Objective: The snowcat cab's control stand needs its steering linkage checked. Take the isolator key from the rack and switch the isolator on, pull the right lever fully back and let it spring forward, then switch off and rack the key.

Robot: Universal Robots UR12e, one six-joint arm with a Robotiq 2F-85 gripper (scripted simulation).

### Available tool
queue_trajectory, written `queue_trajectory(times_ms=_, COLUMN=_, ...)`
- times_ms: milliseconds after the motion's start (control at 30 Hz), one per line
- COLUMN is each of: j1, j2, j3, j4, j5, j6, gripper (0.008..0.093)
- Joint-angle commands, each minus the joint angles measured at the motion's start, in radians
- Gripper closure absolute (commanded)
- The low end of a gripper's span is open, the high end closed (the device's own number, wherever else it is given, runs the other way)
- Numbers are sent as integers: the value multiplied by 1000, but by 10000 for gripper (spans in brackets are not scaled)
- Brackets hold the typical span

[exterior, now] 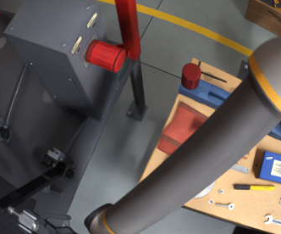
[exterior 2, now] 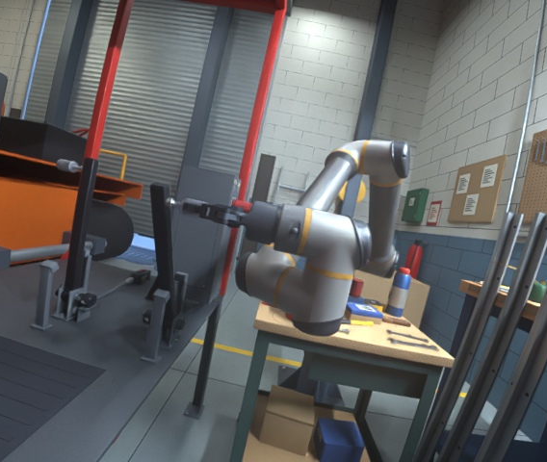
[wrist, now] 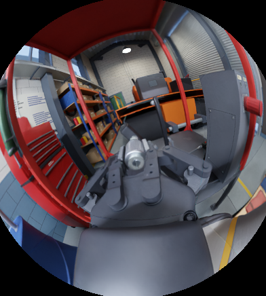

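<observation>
The right lever [exterior 2: 163, 233] stands upright on the cab floor, and its metal handle [wrist: 135, 156] at the top sits gripped in my closed gripper [exterior 2: 192, 206]. The left lever [exterior 2: 83, 219] stands further into the cab, with its own handle free. On the grey control stand [exterior: 56, 48] behind the levers, the red isolator key [exterior: 105, 55] sticks out of the front face. A second red key [exterior: 191, 76] stands in the blue rack [exterior: 205, 93] on the workbench.
The wooden workbench [exterior 2: 353, 343] carries a blue box [exterior: 276, 167], a marker and wrenches. Red cab frame posts [exterior 2: 259, 114] rise beside the control stand. An orange machine [exterior 2: 20, 199] fills the far side.
</observation>
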Motion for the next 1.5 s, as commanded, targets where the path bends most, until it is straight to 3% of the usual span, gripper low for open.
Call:
queue_trajectory(times_ms=0, j1=0, j2=0, j3=-2, j4=3, j5=4, j6=0, gripper=654)
queue_trajectory(times_ms=367, j1=0, j2=0, j3=-2, j4=3, j5=4, j6=0, gripper=434)
queue_trajectory(times_ms=1467, j1=0, j2=32, j3=-4, j4=-26, j5=4, j6=0, gripper=434)
